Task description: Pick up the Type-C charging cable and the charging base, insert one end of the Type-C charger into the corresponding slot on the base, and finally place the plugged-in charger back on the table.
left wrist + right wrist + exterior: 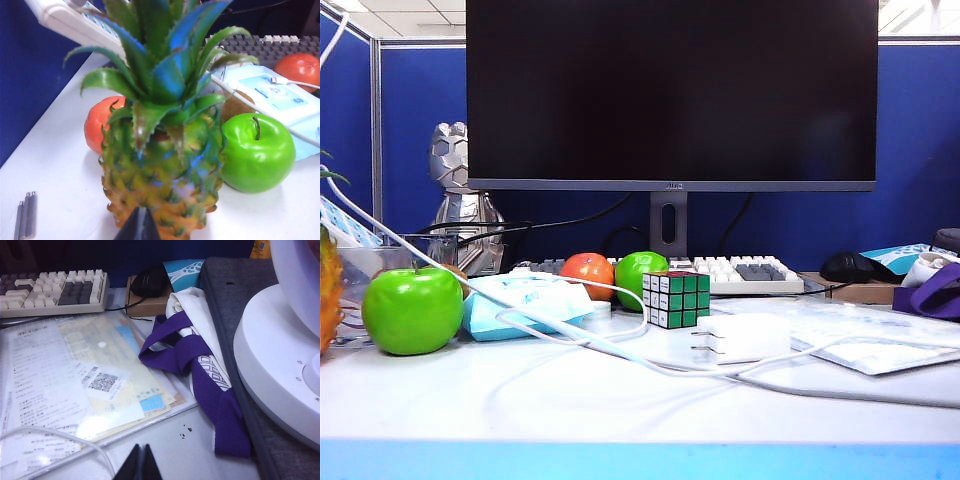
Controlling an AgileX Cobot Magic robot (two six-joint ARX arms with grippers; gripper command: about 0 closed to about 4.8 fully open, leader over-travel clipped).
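The base [741, 337] lies on the table [620, 410], front-centre, prongs facing 9 o'clock, just at 5 o'clock of the cube [676, 299]. The cable [570, 335] loops in thin white curves round the base's 9 o'clock side and over the wipes pack [525, 303]; a plug tip [274, 80] rests on that pack, seen from the left wrist. A thicker greyish cord [840, 390] runs off toward 3 o'clock, passing in front of a plastic doc sleeve [75, 380]. Behind the cube, at 10–11 o'clock, sit a green apple [638, 275] and a tomato [588, 274]; further back the keyboard [745, 272] and monitor [670, 95]. At far 9 o'clock a big green apple [413, 309] stands beside a pineapple [160, 165]. Neither arm shows in the wide view. Left gripper [139, 225] hangs w/ its dark tips pinched together, nothing in them, just in front of the pineapple. Right gripper [140, 464] likewise closed and empty, above the table edge near the sleeve, w/ a purple strap [200, 370] and white fan base [280, 370] alongside.
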